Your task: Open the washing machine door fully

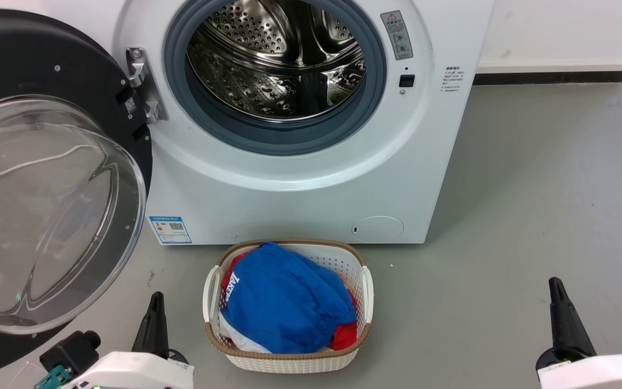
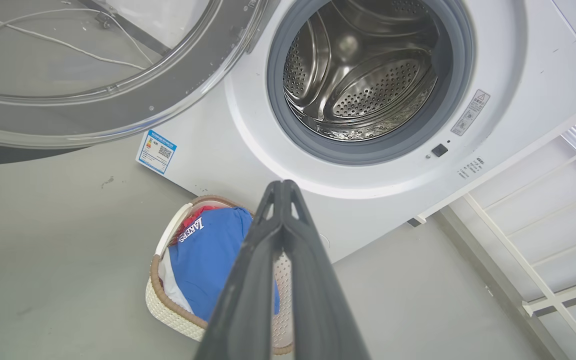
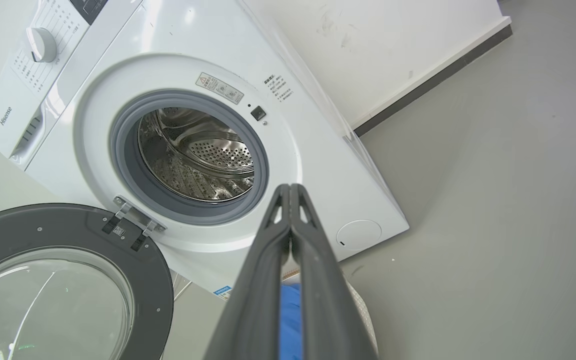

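Head view, door: the large round black-rimmed washing machine door with a bulging clear glass bowl [image 1: 46,189] sits at 9 o'clock, swung wide on its left hinge, clear of the white front-loading washing machine [image 1: 311,189] at 12.
Head view, step: opening looks finished or nearly so; at most a last outward nudge on the rim remains.
Head view, grippers: left gripper [image 1: 154,319] at 7, right gripper [image 1: 562,310] at 5, both touching nothing, fingers pressed together.
Left wrist view, writing: white "LAKERS" on the blue garment [image 2: 208,265] in the white woven basket [image 2: 163,307]; the blue label sticker [image 2: 156,151] at 10 is too small to read.
Right wrist view, brand: "Hisense" on the white control panel [image 3: 18,100] at 10; the grey warning sticker [image 3: 219,88] at 12 is unreadable.
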You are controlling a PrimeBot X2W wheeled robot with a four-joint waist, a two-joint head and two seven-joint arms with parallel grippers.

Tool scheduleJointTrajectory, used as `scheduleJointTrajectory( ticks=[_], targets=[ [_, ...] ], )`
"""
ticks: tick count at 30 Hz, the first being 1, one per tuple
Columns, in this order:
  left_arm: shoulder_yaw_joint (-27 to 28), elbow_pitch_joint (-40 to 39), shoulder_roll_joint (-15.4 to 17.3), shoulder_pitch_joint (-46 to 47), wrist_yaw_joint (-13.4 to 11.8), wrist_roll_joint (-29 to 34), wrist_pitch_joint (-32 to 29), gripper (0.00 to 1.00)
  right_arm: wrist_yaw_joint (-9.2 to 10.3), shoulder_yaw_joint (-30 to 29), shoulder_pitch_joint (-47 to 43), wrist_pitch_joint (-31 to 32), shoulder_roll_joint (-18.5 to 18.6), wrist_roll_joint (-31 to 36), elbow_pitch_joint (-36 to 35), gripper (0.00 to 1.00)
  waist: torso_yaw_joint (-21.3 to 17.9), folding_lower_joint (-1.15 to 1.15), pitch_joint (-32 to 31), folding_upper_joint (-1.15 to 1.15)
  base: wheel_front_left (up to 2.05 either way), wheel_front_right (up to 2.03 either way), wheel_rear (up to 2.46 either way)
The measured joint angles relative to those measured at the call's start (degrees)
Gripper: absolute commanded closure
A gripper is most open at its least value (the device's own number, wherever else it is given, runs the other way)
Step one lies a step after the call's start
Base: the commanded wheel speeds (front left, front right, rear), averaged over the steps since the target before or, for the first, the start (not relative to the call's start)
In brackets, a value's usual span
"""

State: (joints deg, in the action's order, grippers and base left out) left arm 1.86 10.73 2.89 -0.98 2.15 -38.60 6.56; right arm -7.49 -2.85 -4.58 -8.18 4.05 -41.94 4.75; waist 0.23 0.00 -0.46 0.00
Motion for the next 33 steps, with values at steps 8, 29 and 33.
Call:
scheduleJointTrajectory(
  ticks=[8, 29, 33],
  targets=[
    [0.46, 0.43, 0.0, 0.64, 0.73, -6.64, -1.55, 1.0, 0.0, -0.01, 1.32, 1.42, 0.19, -6.64, 1.13, 1.0, -0.02, 0.0, 0.06, 0.0, 0.0, 0.0, 0.0],
    [1.96, 1.43, -0.01, 2.63, 2.19, -22.35, -5.43, 1.0, 0.0, -0.15, 4.48, 5.08, 0.43, -22.04, 3.79, 1.0, -0.07, 0.0, 0.21, 0.0, 0.0, 0.0, 0.0],
    [2.11, 1.57, 0.0, 3.0, 2.4, -24.85, -6.04, 1.0, 0.0, -0.23, 4.63, 5.71, 0.44, -24.47, 4.31, 1.0, -0.08, 0.0, 0.24, 0.0, 0.0, 0.0, 0.0]
  ],
)
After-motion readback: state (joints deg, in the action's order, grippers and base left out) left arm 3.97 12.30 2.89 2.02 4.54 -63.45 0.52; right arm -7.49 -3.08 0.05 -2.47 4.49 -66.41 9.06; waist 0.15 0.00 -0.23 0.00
